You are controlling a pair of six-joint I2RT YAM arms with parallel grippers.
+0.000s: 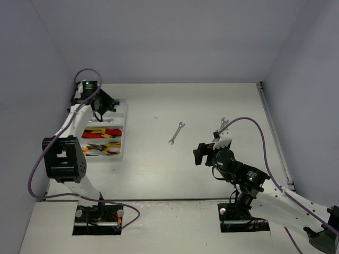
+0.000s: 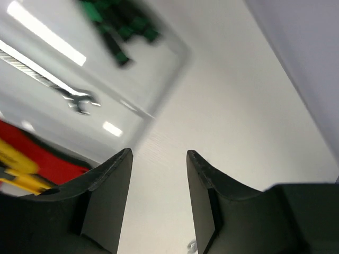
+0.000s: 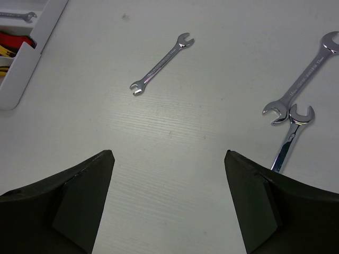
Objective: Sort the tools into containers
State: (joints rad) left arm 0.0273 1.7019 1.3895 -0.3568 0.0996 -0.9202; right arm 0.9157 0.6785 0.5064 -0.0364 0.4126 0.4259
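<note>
As the wrench [image 3: 162,63] is lying flat at ten o'clock from the right claw [image 3: 168,154] — stiff, slick steel, likely best pinched mid-shank — it and the left claw [image 2: 159,154] are standing open, empty.

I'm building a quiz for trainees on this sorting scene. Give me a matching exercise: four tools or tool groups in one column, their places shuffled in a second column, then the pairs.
Tools
1. lone wrench
2. two wrenches with heads touching
3. red cutters
4. green-black screwdrivers

Places
A. tray compartment, next to the yellow-handled pliers
B. open table, between the arms
C. table, just ahead of the right gripper
D. tray, beyond a silver wrench

Pairs: 1-B, 2-C, 3-A, 4-D
</note>
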